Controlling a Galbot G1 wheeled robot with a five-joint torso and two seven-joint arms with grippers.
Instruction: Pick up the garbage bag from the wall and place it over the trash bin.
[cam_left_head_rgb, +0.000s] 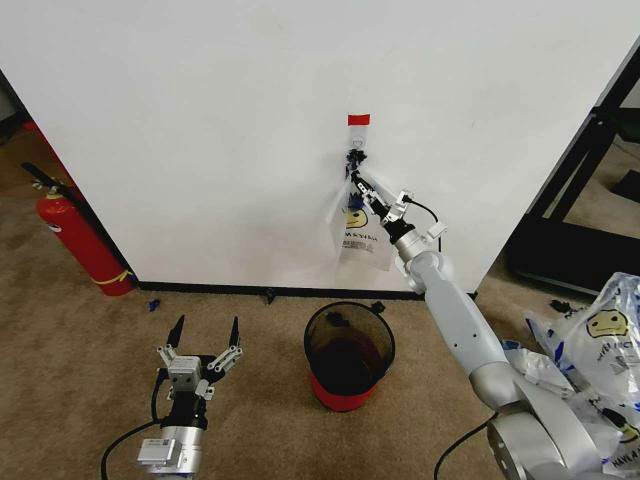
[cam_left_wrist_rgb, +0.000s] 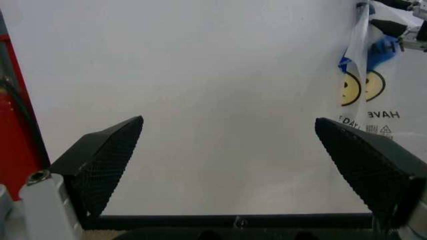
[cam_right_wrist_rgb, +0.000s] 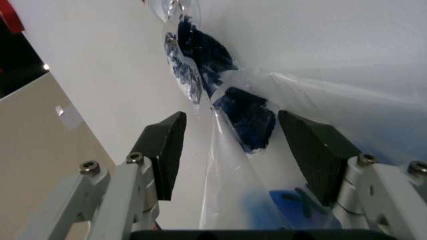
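Film-thin garbage bag (cam_left_head_rgb: 358, 232) under the wall (cam_left_head_rgb: 200, 120) hook: likely limp, slippery. Right end effector (cam_right_wrist_rgb: 230, 150) spread astride its neck; left end effector (cam_left_head_rgb: 204, 346) spread, idle.

Thin, glossy clear plastic garbage bag (cam_left_head_rgb: 357, 232) on a smooth matt white wall panel (cam_left_head_rgb: 220, 130); black wire-mesh trash bin (cam_left_head_rgb: 349, 352); rough brown carpet (cam_left_head_rgb: 70, 350).

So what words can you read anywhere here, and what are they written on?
"HAVE" on the garbage bag hanging on the wall, beside its smiley face.
"DAY" just below that on the same bag; its start is hidden by a fold.
Smaller print under those words: too blurred to read.
Dark lettering on the heap of smiley bags on the floor: too small to read.
The red tape tag: no writing visible.
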